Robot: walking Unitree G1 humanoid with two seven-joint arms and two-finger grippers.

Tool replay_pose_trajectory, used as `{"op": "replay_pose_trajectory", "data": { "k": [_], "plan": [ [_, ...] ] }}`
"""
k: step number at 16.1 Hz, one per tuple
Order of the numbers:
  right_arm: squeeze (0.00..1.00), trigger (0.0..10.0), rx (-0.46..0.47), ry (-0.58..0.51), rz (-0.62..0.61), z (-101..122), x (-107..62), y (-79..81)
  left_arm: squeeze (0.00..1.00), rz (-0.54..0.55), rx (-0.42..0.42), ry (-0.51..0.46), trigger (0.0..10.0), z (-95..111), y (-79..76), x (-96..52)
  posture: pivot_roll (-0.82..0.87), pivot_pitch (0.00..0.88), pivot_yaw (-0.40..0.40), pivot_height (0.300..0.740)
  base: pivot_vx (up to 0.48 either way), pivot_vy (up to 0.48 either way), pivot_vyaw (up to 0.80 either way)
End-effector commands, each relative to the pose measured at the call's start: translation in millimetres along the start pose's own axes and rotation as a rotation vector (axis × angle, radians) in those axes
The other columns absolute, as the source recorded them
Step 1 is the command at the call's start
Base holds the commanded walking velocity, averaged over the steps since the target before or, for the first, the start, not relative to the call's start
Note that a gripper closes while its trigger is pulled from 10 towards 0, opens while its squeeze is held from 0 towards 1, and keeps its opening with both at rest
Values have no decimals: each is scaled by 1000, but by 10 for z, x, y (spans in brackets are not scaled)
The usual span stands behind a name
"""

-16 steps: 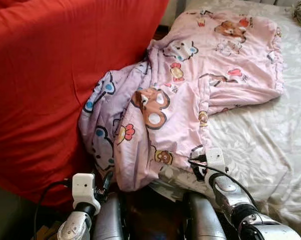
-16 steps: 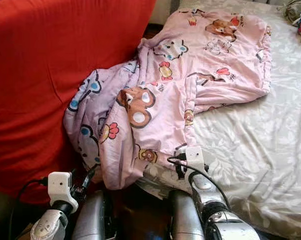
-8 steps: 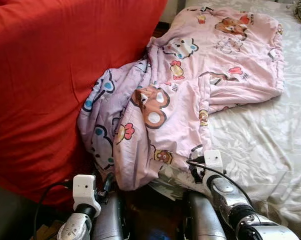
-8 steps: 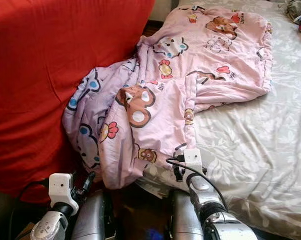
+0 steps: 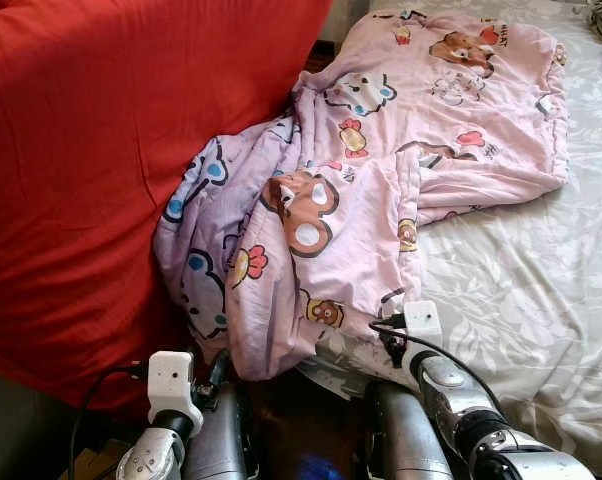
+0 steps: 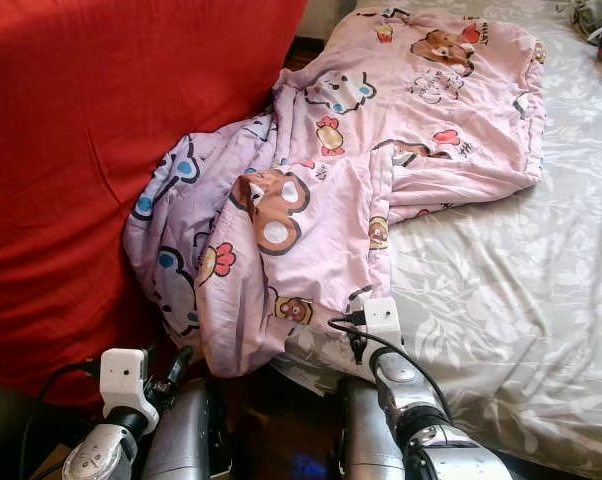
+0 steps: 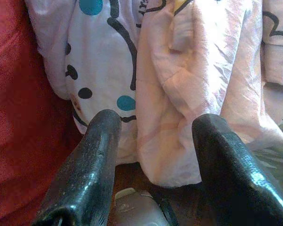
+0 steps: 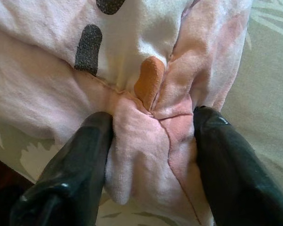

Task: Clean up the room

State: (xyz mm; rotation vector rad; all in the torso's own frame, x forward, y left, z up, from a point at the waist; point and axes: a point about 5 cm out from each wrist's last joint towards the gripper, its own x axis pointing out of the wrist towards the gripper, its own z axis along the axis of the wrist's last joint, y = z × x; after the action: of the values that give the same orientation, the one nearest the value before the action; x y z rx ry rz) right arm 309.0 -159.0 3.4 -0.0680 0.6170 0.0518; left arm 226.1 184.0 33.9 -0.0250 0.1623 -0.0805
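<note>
change: vs 1 s ago, right gripper (image 8: 151, 141) has sunk slightly at the hem of the pink blanket (image 5: 381, 180); scene shifts a touch too, so partly camera.
meaning: grab looks about set, closing likely next.
right jaws: wide open, a fold of hem bunched btwn the fingers (image 8: 75, 165), not pinched.
left gripper (image 7: 153, 155): jaws wide open, holding nothing, just short of the hanging edge.
blanket pos: on bed (image 5: 541, 300), 7 o'clock end drooping off beside red cushion (image 5: 101, 150).
long axis: 7 to 1 o'clock, far end at 1.
</note>
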Motion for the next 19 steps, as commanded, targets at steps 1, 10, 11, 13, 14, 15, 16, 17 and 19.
{"op": "replay_pose_trajectory", "data": {
  "k": [1,10,11,13,14,15,16,17,19],
  "plan": [
    [0,0,0,76,0,-205,-31,-7,0,8,2,30,10000,-59,16,-45,11,224,27,592,0,0,0],
    [0,0,28,39,-29,-126,-23,-69,0,14,-7,24,10000,-50,-10,65,0,189,15,592,0,0,0],
    [0,0,32,32,-32,-126,-25,-74,0,12,-8,19,10000,-39,-19,96,-4,180,13,592,0,0,0],
    [0,0,43,11,-33,-103,-25,-86,0,13,-10,13,10000,-27,-28,137,-9,168,9,592,0,0,0],
    [0,0,52,-2,-32,-88,-25,-88,0,13,-11,10,10000,-22,-31,156,-13,162,6,592,0,0,0],
    [0,0,69,-29,-27,-54,-23,-85,0,13,-12,7,10000,-16,-37,176,-16,152,2,592,0,0,0],
    [0,0,83,-78,-15,-3,-25,-72,0,14,-15,1,10000,-8,-46,210,-20,144,0,592,0,0,0],
    [0,0,97,-116,-11,23,-31,-64,0,15,-17,-2,10000,-5,-49,228,-28,133,-3,592,0,0,0],
    [0,0,144,-188,2,15,-63,-46,0,17,-19,-3,10000,-14,-54,268,-46,111,-6,592,0,0,0]
  ]
}}
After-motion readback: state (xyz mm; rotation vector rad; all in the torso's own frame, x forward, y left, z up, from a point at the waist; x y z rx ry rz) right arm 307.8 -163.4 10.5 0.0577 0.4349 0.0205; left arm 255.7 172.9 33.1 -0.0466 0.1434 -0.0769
